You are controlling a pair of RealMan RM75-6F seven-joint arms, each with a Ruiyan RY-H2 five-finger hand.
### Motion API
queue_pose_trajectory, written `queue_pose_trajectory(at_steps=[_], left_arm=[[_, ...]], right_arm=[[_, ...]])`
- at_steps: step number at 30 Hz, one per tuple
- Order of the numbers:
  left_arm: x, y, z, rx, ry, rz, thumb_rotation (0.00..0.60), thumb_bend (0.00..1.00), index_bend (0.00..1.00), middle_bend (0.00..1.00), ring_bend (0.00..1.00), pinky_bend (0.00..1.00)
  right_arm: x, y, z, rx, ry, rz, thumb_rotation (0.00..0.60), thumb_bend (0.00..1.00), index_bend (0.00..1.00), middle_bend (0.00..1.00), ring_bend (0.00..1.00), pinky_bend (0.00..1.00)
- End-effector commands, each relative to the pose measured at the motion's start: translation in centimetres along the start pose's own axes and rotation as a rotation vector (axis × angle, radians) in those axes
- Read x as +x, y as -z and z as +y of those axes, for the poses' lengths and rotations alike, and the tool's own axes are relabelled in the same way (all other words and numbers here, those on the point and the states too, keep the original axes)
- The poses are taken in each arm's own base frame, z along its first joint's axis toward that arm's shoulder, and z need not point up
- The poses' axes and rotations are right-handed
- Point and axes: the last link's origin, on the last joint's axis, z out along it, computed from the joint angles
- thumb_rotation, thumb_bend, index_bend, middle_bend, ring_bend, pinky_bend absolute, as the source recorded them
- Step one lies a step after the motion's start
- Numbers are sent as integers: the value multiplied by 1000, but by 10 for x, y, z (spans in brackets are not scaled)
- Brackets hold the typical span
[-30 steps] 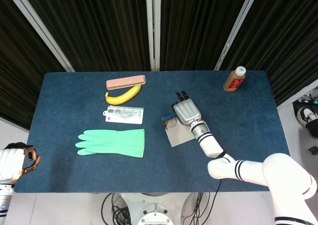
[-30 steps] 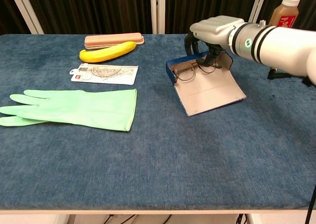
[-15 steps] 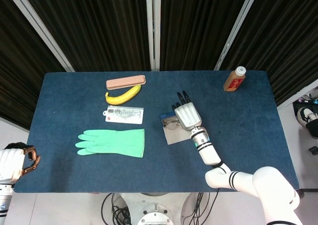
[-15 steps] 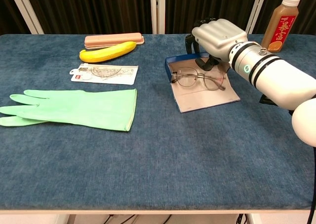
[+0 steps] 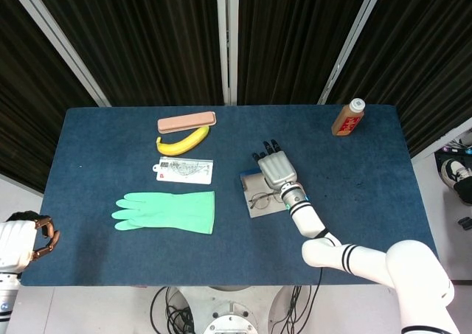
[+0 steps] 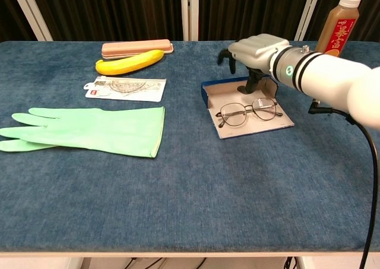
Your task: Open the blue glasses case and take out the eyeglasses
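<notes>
The blue glasses case lies open right of the table's middle, its pale lining facing up. The thin-rimmed eyeglasses rest folded on the case's flat front flap, lenses toward me. My right hand hovers over the case's far part, fingers spread and bent downward, and one fingertip touches the lining behind the glasses. It holds nothing. My left hand shows only partly at the head view's lower left, off the table.
A green rubber glove lies flat at the left. Behind it are a packaged ruler set, a banana and a pink oblong case. A brown bottle stands at the far right corner.
The eyeglasses have slid out of the case's blue tray onto the front flap and now lie free. My right hand has let them go and the case lies flatter.
</notes>
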Motion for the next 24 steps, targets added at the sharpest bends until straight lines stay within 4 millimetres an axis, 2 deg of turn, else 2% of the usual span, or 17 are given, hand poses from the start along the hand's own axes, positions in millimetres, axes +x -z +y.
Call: queue_pose_trajectory(at_steps=[1,4,7,11,15,24], left_arm=[[0,0,0,0,1,0,600,373,661,662,428,392],[0,0,0,-1,2,-1,600,373,661,662,429,392],[0,0,0,0,1,-1,600,373,660,662,429,392],[0,0,0,-1,-2,-1,600,373,661,662,428,392],[0,0,1,-2,-4,0,600,373,661,662,429,392],[0,0,0,-1,-3,0,600,373,661,662,429,392]], right_arm=[[14,9,3,16,-41,28,600,228,84,234,0,0],[18,26,6,53,-61,58,600,229,120,233,0,0],[16,47,9,93,-93,66,600,262,226,233,0,0],[5,64,15,111,-89,55,600,302,373,231,0,0],[-6,69,18,109,-86,35,600,301,397,225,0,0],[-26,63,20,91,-83,0,600,325,420,225,0,0]])
